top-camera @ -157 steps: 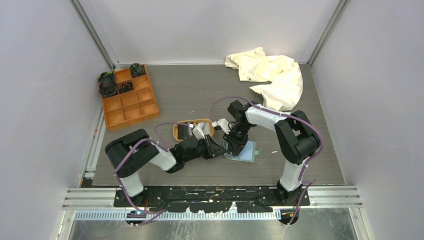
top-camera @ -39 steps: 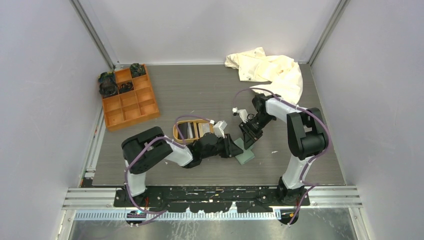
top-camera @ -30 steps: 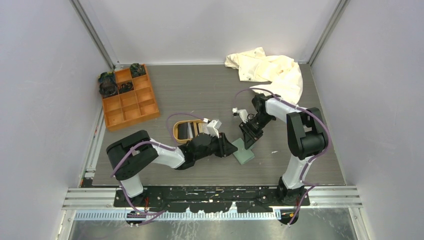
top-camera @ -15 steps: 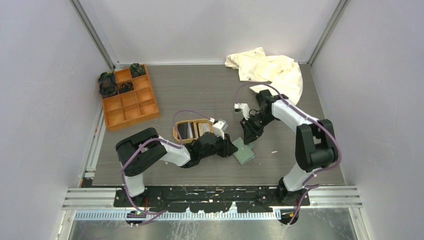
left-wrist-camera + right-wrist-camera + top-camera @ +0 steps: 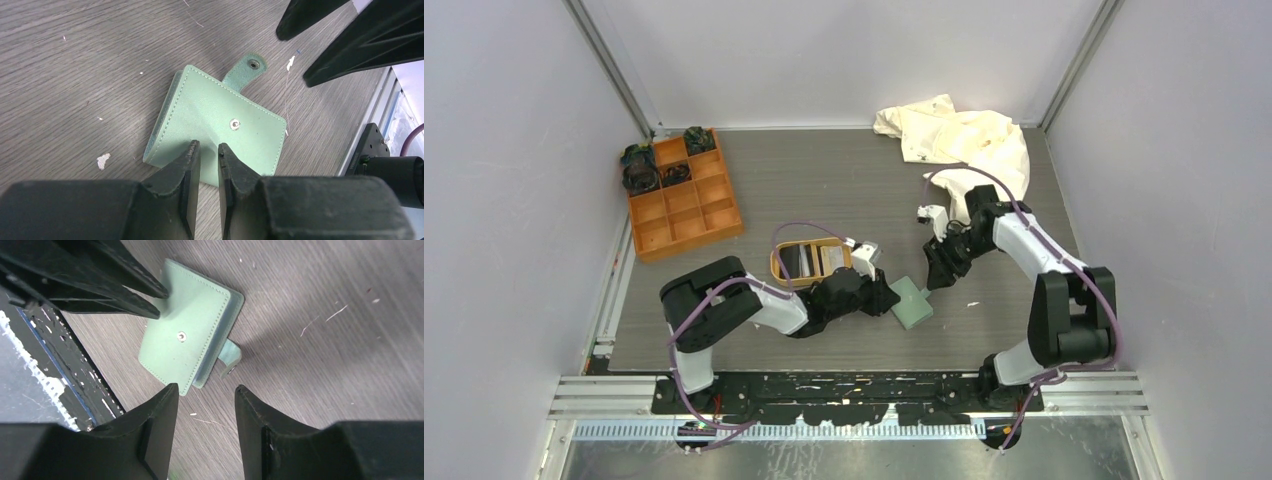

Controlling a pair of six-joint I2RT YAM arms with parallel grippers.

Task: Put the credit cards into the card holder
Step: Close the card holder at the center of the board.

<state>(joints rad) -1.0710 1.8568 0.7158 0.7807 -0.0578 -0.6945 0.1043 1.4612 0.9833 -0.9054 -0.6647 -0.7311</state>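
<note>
Card holder (image 5: 911, 302) sage-green; table (image 5: 824, 190) grey woodgrain; compartment box (image 5: 694, 222) orange; cloth (image 5: 964, 150) cream.

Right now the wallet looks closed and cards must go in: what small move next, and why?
Probably lower the open right gripper beside the tab of the card holder and lift it open: it lies folded, unsnapped, with the left gripper at the opposite edge.
</note>
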